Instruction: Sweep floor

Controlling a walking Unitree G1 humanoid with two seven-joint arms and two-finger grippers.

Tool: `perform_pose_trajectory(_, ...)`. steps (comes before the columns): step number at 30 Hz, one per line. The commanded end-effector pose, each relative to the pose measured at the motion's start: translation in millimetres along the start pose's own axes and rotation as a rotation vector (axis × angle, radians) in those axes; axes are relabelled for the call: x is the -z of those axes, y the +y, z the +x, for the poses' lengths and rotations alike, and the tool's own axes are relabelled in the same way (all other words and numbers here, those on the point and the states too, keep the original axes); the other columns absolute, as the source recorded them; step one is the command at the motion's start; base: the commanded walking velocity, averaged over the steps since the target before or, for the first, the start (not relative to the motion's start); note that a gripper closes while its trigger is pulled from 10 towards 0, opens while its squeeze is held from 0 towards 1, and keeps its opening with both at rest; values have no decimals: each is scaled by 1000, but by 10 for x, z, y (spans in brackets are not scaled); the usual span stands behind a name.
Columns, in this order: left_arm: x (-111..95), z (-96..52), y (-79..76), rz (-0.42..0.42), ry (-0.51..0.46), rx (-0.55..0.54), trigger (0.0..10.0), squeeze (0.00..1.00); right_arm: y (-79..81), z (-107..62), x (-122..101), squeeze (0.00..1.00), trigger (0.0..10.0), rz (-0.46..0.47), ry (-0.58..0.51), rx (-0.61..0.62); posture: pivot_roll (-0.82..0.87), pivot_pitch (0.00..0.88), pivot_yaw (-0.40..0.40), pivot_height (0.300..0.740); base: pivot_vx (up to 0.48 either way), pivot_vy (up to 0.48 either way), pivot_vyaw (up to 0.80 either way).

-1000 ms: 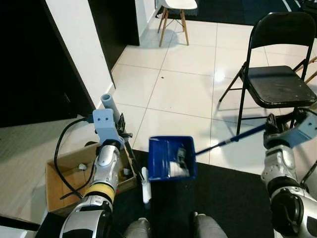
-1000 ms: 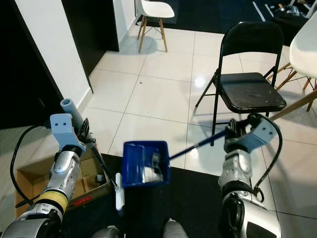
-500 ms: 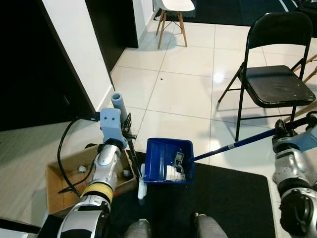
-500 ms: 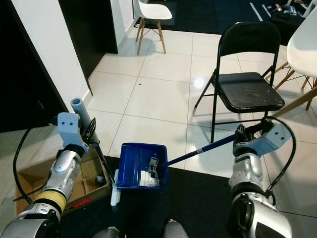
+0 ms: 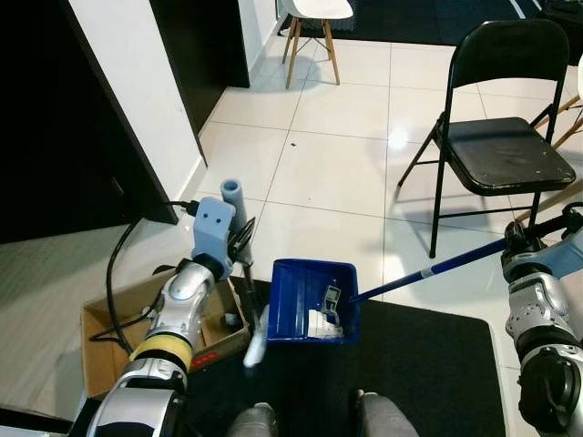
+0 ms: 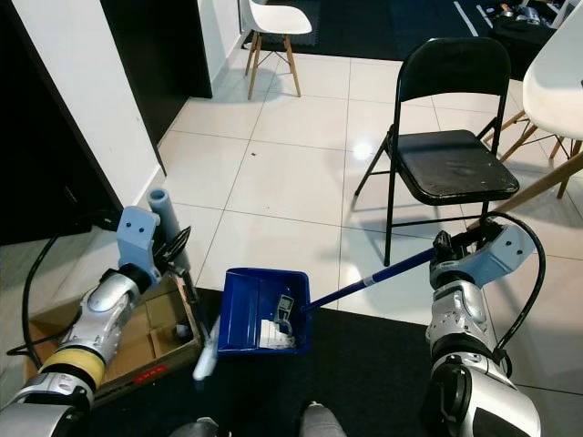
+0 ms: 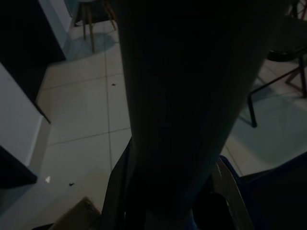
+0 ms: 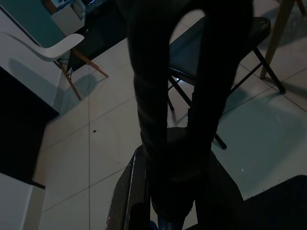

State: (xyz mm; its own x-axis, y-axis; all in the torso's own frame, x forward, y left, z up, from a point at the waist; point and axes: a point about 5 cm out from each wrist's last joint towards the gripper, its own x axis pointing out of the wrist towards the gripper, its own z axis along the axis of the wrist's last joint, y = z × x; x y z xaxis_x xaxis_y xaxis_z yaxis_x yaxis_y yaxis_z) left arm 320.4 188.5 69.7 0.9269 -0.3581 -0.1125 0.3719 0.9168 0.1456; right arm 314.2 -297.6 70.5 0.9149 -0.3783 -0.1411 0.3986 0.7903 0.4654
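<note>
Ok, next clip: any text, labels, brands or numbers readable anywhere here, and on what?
Nothing can be read as text.
Cardboard box: a red strip with light marks on its front wall, too small and blurred to read.
Items in the blue dustpan: a small dark object and white scraps, no legible print.
Black folding chair, white chair and dark mat: no markings visible.
</note>
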Motion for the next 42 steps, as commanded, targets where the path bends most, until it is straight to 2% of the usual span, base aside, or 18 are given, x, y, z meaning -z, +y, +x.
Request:
perform_pose_trajectory(1, 33, -55, 69, 42, 36, 9, 10000, 0, 30, 28, -58, 0, 10000, 17, -16, -9, -3, 57, 8, 740, 0, 0, 0)
perform_pose_trajectory(4, 70, -121, 74, 79, 78, 81, 10000, 0, 21, 31, -68, 0, 10000, 12, -14, -7, -1, 60, 4, 740, 0, 0, 0)
perform_pose_trajectory(14, 47, -159, 173, 103, 136, 164, 10000, 0, 19, 39, -86, 0, 10000, 8, -12, -9, 0, 62, 4, 740, 0, 0, 0)
perform_pose_trajectory(15, 47, -159, 173, 103, 136, 164, 10000, 0, 19, 39, -86, 0, 10000, 8, -12, -9, 0, 62, 4, 740, 0, 0, 0)
perform_pose_trajectory(17, 95, -222, 270, 171, 196, 165, 10000, 0, 15, 36, -83, 0, 10000, 6, -12, -10, -1, 63, 7, 740, 0, 0, 0)
perform_pose_trajectory(19, 134, -268, 349, 183, 231, 126, 10000, 0, 14, 34, -80, 0, 10000, 5, -11, -11, -2, 64, 8, 740, 0, 0, 0)
perform_pose_trajectory(21, 134, -268, 349, 183, 231, 126, 10000, 0, 14, 34, -80, 0, 10000, 5, -11, -11, -2, 64, 8, 740, 0, 0, 0)
perform_pose_trajectory(22, 200, -337, 385, 189, 276, 129, 10000, 0, 12, 30, -71, 0, 10000, 5, -9, -10, -4, 65, 9, 740, 0, 0, 0)
perform_pose_trajectory(23, 200, -337, 385, 189, 276, 129, 10000, 0, 12, 30, -71, 0, 10000, 5, -9, -10, -4, 65, 9, 740, 0, 0, 0)
perform_pose_trajectory(24, 281, -425, 397, 191, 323, 149, 10000, 0, 10, 26, -62, 0, 10000, 5, -7, -10, -4, 65, 9, 740, 0, 0, 0)
perform_pose_trajectory(25, 281, -425, 397, 191, 323, 149, 10000, 0, 10, 26, -62, 0, 10000, 5, -7, -10, -4, 65, 9, 740, 0, 0, 0)
perform_pose_trajectory(28, 407, -590, 385, 180, 376, 186, 10000, 0, 11, 19, -46, 0, 10000, 4, -3, -13, -5, 66, 8, 740, 0, 0, 0)
perform_pose_trajectory(29, 407, -590, 385, 180, 376, 186, 10000, 0, 11, 19, -46, 0, 10000, 4, -3, -13, -5, 66, 8, 740, 0, 0, 0)
perform_pose_trajectory(34, 388, -649, 301, -71, 260, 103, 10000, 0, 41, 14, -8, 0, 10000, -1, 11, -27, -3, 71, 2, 740, 0, 0, 0)
perform_pose_trajectory(35, 388, -649, 301, -71, 260, 103, 10000, 0, 41, 14, -8, 0, 10000, -1, 11, -27, -3, 71, 2, 740, 0, 0, 0)
perform_pose_trajectory(37, 381, -642, 250, -164, 226, 87, 10000, 0, 56, 12, 8, 0, 10000, -2, 16, -31, -1, 72, -2, 740, 0, 0, 0)
perform_pose_trajectory(40, 373, -635, 222, -195, 209, 80, 10000, 0, 64, 12, 16, 0, 10000, -2, 19, -33, -1, 73, -2, 740, 0, 0, 0)
perform_pose_trajectory(42, 380, -609, 194, -224, 213, 16, 10000, 0, 83, 11, 33, 0, 10000, -1, 24, -38, -2, 75, 0, 740, 0, 0, 0)
